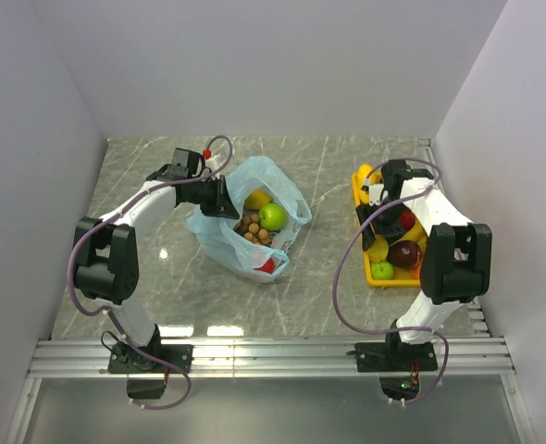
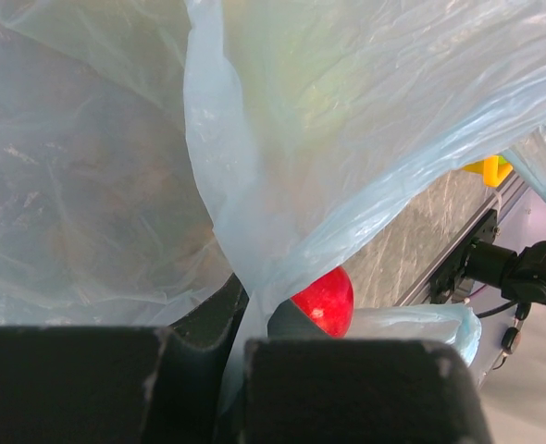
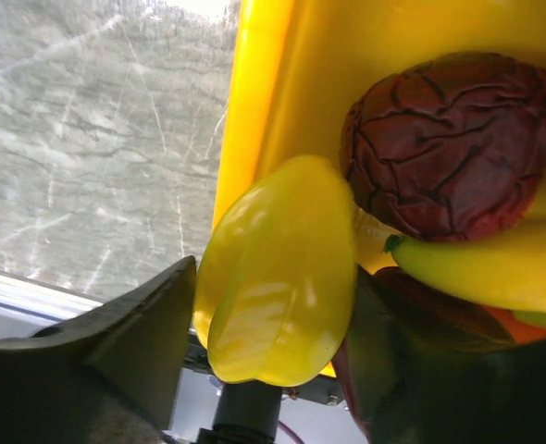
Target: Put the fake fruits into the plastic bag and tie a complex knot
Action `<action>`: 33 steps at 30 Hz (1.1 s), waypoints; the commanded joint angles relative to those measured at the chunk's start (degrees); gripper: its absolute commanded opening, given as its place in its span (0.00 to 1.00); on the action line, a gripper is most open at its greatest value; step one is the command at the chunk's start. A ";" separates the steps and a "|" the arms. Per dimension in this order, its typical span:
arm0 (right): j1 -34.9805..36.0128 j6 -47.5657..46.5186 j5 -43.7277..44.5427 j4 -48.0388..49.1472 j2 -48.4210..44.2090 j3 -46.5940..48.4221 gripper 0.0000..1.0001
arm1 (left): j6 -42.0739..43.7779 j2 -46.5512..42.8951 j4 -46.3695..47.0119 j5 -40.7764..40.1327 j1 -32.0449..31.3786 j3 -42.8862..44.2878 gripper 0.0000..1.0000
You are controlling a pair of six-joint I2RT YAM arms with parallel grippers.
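Observation:
The light-blue plastic bag (image 1: 219, 239) lies open at table centre, holding a green apple (image 1: 273, 216), a brown cluster (image 1: 254, 230), a yellow fruit (image 1: 257, 198) and a red fruit (image 1: 269, 265). My left gripper (image 1: 219, 198) is shut on the bag's left rim; in the left wrist view the film (image 2: 254, 185) runs pinched between the fingers (image 2: 241, 324), with the red fruit (image 2: 326, 301) behind. My right gripper (image 1: 384, 228) is over the yellow tray (image 1: 390, 281), shut on a yellow star fruit (image 3: 278, 268). No knot shows.
The tray holds a dark red apple (image 1: 403, 252), a small green apple (image 1: 382, 270) and a banana (image 1: 366, 174). In the right wrist view, a wrinkled dark red fruit (image 3: 449, 143) and a banana (image 3: 481, 264) lie against the tray wall (image 3: 254, 92). Walls enclose the table.

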 commanded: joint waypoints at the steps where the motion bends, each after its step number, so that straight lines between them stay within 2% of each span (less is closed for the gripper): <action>1: 0.00 1.52 -3.34 -2.57 -2.61 4.47 0.59 | 1.06 -2.28 -0.05 0.10 -0.22 0.90 0.03; 6: 0.00 0.74 -5.27 -6.17 -6.21 9.13 0.50 | 0.71 -2.28 -0.14 0.45 -0.22 0.90 0.03; 8: 0.08 -1.19 -8.16 -7.49 -8.66 11.85 0.49 | -0.07 -2.28 -0.23 1.50 -0.22 1.16 0.02; 11: 0.69 -6.73 -18.61 -10.47 -12.18 15.89 0.49 | -0.87 -2.45 0.13 2.38 -0.22 1.34 0.03; 12: 1.39 -8.83 -24.64 -11.00 -12.81 17.04 0.49 | -0.96 -2.45 0.04 2.99 -0.22 1.43 0.03; 16: 11.04 -9.29 -30.94 -8.04 -14.83 22.40 0.45 | -0.96 -2.45 -0.75 3.79 -0.22 2.30 0.02; 17: 16.99 -8.77 -30.51 -4.54 -15.18 22.76 0.45 | -0.78 -2.45 -1.01 3.97 -0.22 2.57 0.02; 22: 29.86 -3.67 -27.09 6.99 -13.08 23.98 0.40 | -0.96 -2.37 -4.96 5.80 0.05 7.21 0.00; 23: 31.18 -2.53 -24.55 9.62 -11.25 24.51 0.38 | -1.05 -2.37 -5.93 6.94 0.13 8.27 0.00; 24: 33.11 0.61 -22.61 11.30 -10.62 24.17 0.30 | -0.87 -2.37 -6.55 7.83 0.31 9.33 0.00; 27: 33.92 4.59 -14.70 19.73 -8.60 20.93 0.25 | -0.17 -2.89 -8.48 10.64 0.40 11.79 0.00; 30: 34.18 5.39 -11.70 25.98 -4.91 18.28 0.25 | 1.06 -2.63 -10.24 13.02 0.40 12.50 0.00; 33: 34.80 6.44 -11.17 30.99 0.53 19.68 0.25 | 1.50 -2.72 -10.42 13.72 0.49 11.89 0.00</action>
